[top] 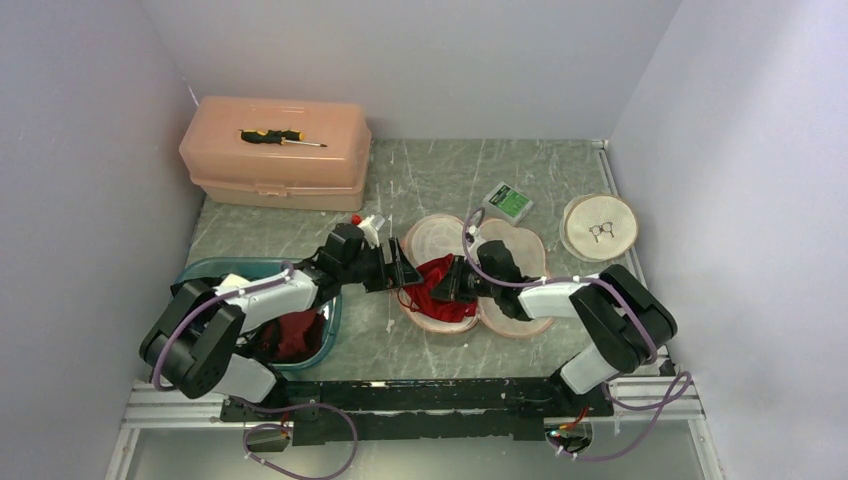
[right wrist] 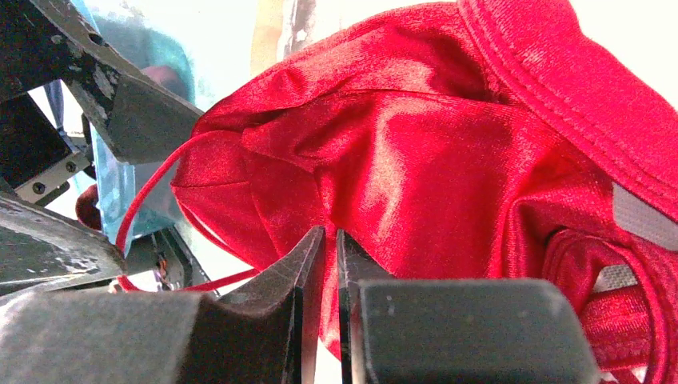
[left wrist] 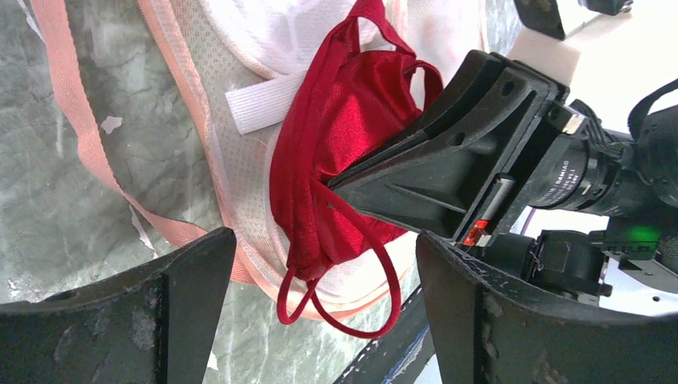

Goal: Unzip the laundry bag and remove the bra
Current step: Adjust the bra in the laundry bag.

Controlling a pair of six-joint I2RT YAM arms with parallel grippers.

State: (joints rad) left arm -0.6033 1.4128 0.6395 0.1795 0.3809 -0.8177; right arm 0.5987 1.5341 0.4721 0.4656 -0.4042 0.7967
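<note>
The laundry bag lies open on the table, a round pink-and-white mesh pouch. The bright red bra spills out of its near-left edge. My right gripper is shut on the bra, with a fold of red fabric pinched between its nearly touching tips. In the left wrist view that black gripper bites the bra from the right, and thin strap loops hang below. My left gripper stands open just left of the bra, holding nothing.
A peach toolbox with a screwdriver on its lid stands at the back left. A teal basin with dark red cloth sits under my left arm. A green-and-white box and a second round mesh pouch lie at the back right.
</note>
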